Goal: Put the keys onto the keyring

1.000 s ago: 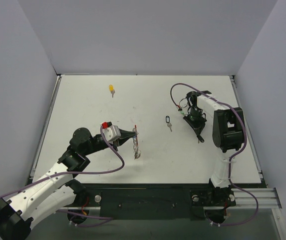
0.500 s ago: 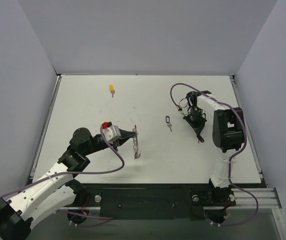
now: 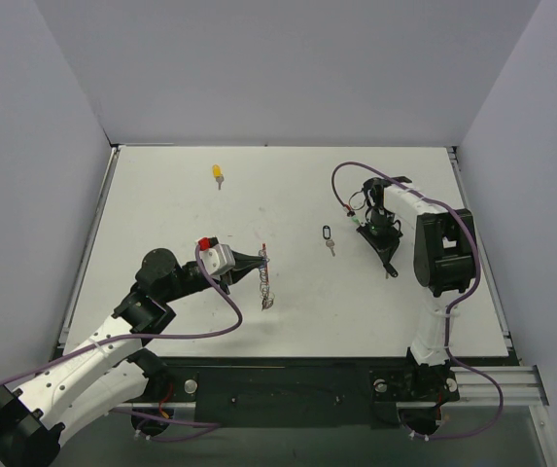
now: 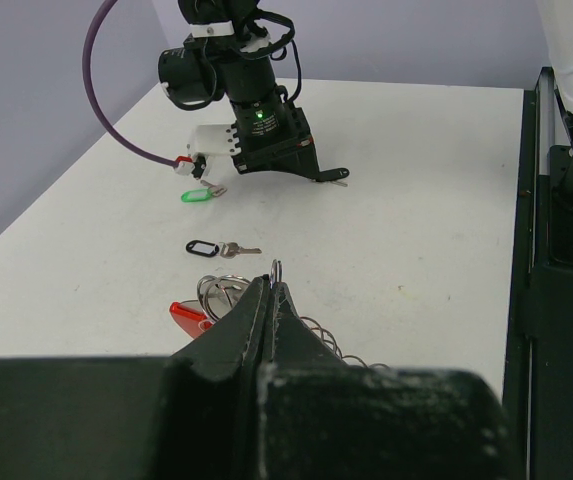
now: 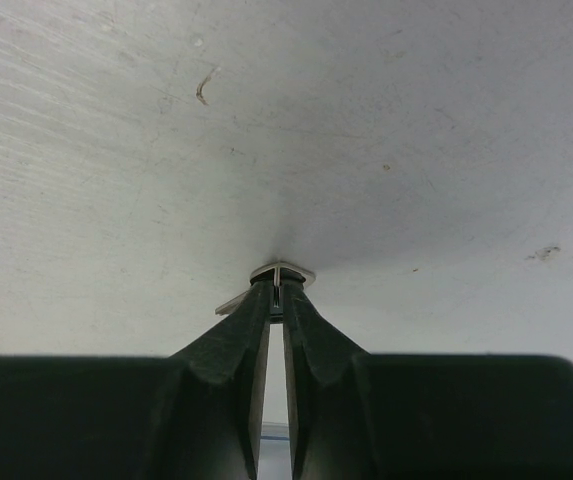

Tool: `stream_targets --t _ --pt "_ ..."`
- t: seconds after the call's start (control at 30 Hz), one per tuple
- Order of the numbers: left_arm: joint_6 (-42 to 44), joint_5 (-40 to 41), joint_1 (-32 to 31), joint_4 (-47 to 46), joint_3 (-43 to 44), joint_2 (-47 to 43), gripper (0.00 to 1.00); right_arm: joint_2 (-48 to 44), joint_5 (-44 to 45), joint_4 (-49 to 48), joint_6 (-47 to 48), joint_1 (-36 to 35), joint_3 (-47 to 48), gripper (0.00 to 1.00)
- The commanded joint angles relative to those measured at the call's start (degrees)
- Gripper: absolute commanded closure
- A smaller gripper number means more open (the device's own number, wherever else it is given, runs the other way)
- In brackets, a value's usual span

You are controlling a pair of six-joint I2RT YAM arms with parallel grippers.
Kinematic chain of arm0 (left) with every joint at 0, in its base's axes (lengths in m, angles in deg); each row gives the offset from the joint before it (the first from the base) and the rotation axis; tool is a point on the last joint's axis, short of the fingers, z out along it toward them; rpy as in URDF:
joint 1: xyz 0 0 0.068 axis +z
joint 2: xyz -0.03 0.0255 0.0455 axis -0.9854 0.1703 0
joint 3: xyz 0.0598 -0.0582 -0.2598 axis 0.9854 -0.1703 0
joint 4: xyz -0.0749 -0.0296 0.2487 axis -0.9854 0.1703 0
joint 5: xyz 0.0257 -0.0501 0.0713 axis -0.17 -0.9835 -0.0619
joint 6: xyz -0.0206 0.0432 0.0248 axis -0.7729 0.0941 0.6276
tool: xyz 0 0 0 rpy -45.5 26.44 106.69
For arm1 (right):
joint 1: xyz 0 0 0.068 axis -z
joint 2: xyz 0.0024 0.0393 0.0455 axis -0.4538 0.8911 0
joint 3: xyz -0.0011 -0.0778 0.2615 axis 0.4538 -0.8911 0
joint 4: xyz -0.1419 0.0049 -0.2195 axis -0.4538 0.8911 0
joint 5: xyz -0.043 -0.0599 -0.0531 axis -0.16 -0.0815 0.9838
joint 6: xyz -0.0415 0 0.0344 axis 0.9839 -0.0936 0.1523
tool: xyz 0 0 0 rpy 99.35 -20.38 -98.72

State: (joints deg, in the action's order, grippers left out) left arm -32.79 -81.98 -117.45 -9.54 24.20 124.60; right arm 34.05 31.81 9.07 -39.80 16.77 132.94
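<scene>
The left gripper was clamped tight on the keyring. The right gripper, nearly closed, pinched a small silver key at its tips.

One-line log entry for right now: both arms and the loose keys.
left fingers: shut on keyring | right fingers: shut on silver key | loose: yellow key, black-tagged key | threading: not yet done

A white table stands between plain pale grey walls, a black rail along its near edge.
</scene>
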Motion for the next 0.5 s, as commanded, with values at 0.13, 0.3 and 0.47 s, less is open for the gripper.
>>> stream_targets --t 0.13,0.3,0.47 --pt "0.4 -1.1 0.3 -2.3 1.1 -0.4 1.0 0.9 1.5 3.1 -0.3 0.2 1.4 0.89" --pt "0.4 -1.1 0.3 -2.3 1.2 -0.5 1.0 0.8 1.5 2.9 -0.4 0.2 1.4 0.86" --pt "0.4 -1.1 0.3 -2.3 1.2 -0.4 1.0 0.8 1.6 2.7 -0.5 0.2 1.5 0.86"
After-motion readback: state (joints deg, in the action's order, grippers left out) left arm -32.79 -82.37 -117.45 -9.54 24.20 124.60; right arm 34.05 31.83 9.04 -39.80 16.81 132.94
